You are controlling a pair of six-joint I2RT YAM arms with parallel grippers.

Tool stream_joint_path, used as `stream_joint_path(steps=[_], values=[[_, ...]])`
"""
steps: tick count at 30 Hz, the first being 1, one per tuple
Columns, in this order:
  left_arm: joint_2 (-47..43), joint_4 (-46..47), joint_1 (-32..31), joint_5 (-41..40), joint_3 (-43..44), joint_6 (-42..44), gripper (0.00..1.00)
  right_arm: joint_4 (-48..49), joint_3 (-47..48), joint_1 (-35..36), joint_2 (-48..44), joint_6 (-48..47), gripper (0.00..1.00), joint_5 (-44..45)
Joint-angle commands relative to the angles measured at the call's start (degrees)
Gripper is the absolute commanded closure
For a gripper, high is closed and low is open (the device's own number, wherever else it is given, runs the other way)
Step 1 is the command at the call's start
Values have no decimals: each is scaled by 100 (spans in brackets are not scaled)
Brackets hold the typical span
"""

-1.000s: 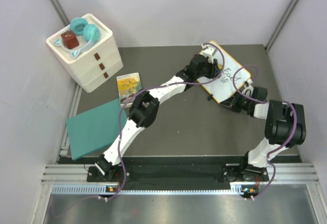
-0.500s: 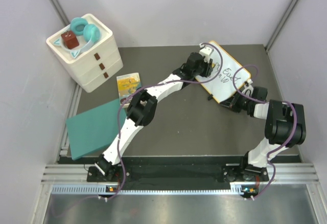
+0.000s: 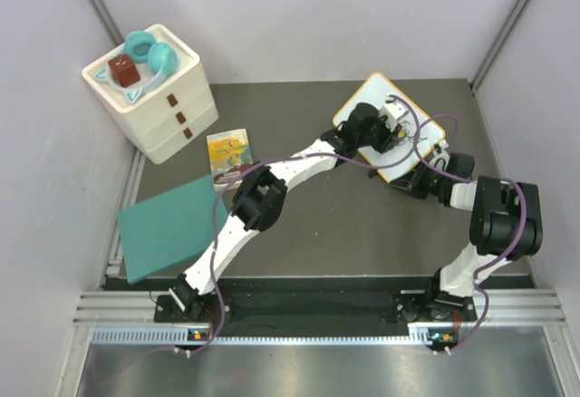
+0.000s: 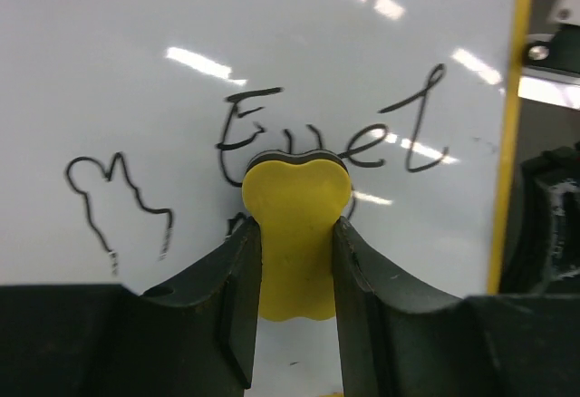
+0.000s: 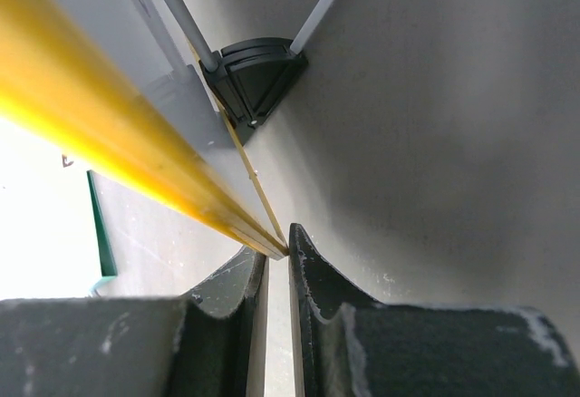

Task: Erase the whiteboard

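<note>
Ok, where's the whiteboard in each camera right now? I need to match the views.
Top external: the whiteboard sits far right on the table, partly under the left gripper.
Left wrist: it fills the upper picture, black writing behind the yellow eraser.
Right wrist: only its edge shows, a slanting yellow band running into the right gripper.
Shared landmark: the orange-yellow frame, seen in all three.

left arm stretched far forward — left claw (image 4: 294, 231) clamped on eraser (image 4: 297, 193) | right arm folded — right claw (image 5: 279, 252) pinching whiteboard (image 4: 317, 34) edge
</note>
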Motion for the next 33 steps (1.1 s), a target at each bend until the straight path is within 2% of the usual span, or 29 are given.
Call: stream_joint_path(steps=[1, 11, 14, 17, 21, 27, 33], values=[[136, -520, -252, 416, -315, 176, 100, -564, 53, 258, 173, -336, 100, -240], [-295, -450, 248, -1042, -1018, -192, 100, -555, 53, 259, 182, -344, 100, -248], [-427, -362, 310, -1212, -1080, -166, 100, -564, 62, 267, 190, -344, 100, -248], [-349, -405, 293, -1028, -826, -123, 100, -582, 70, 285, 190, -344, 100, -240], [-41, -537, 205, -484, -19, -254, 100, -617, 97, 303, 190, -371, 100, -222], [38, -160, -49, -132, 194, -149, 100, -626, 97, 320, 190, -380, 100, -231], [135, -493, -453, 107, 510, 632, 100, -669, 114, 355, 182, -406, 100, -187]])
